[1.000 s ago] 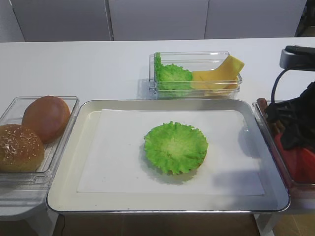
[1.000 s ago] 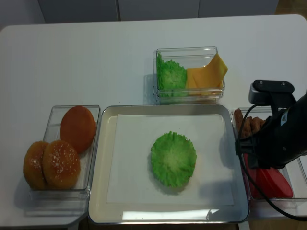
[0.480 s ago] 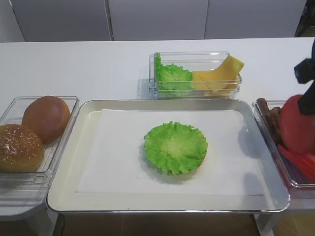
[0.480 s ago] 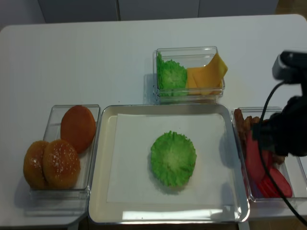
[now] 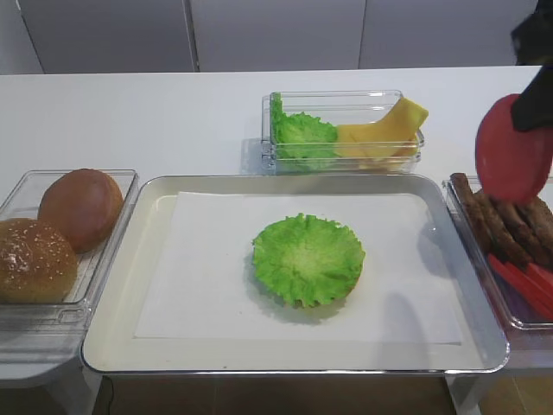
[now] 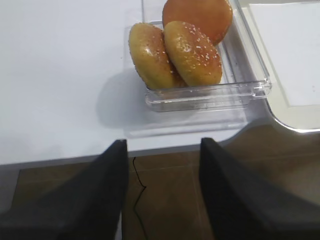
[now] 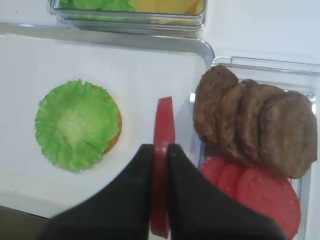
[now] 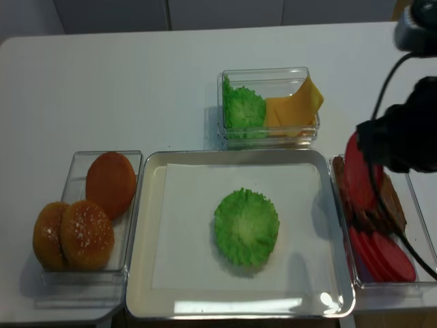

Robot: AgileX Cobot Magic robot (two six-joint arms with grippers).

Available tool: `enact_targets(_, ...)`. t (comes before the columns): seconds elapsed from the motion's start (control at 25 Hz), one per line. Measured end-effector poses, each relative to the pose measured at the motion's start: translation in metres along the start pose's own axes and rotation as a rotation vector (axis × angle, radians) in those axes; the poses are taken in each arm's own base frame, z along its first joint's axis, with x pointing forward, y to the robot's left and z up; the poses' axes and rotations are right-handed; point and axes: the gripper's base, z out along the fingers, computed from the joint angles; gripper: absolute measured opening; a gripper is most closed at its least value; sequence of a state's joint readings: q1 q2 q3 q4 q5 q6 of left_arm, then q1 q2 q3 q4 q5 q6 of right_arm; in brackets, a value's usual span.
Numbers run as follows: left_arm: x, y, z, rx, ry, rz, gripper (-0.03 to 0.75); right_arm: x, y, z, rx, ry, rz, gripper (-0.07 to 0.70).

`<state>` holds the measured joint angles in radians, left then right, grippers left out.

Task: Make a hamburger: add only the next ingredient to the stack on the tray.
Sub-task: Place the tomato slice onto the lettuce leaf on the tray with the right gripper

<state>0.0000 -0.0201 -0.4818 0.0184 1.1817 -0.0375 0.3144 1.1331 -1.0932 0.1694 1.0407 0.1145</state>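
Note the right gripper (image 7: 161,150): its jaws are clamped on a red tomato slice (image 7: 162,150), held on edge and clear of any surface. In the exterior views the slice (image 5: 513,149) hangs above the right-hand tub (image 5: 510,251) — over the brown patties (image 7: 255,125) and the remaining tomato slices (image 7: 260,192). You see the lettuce-topped stack (image 5: 308,258) near the middle of the paper-lined tray (image 5: 112,346), well apart from the held slice. The left gripper (image 6: 161,165) stands with jaws apart and empty, near the bun tub (image 6: 210,92), beyond the tray's left edge.
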Motion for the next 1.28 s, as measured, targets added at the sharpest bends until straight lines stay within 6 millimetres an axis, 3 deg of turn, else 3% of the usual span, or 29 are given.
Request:
enact_targets(0.36, 0.000, 0.000, 0.000, 0.000, 0.000, 0.000, 0.341, -0.002, 0.052, 0.066, -0.004, 0.090, -0.185, 0.045)
enact_targets(0.64, 0.000, 0.000, 0.000, 0.000, 0.000, 0.000, 0.341, 0.003, 0.078, 0.115, 0.020, 0.115, -0.346, 0.045)
enact_targets(0.8, 0.000, 0.000, 0.000, 0.000, 0.000, 0.000, 0.341, 0.002, 0.080, 0.125, 0.036, 0.124, -0.374, 0.045)
enact_targets(1.28, 0.000, 0.000, 0.000, 0.000, 0.000, 0.000, 0.341, 0.000, 0.079, 0.127, 0.058, 0.111, -0.405, 0.045)
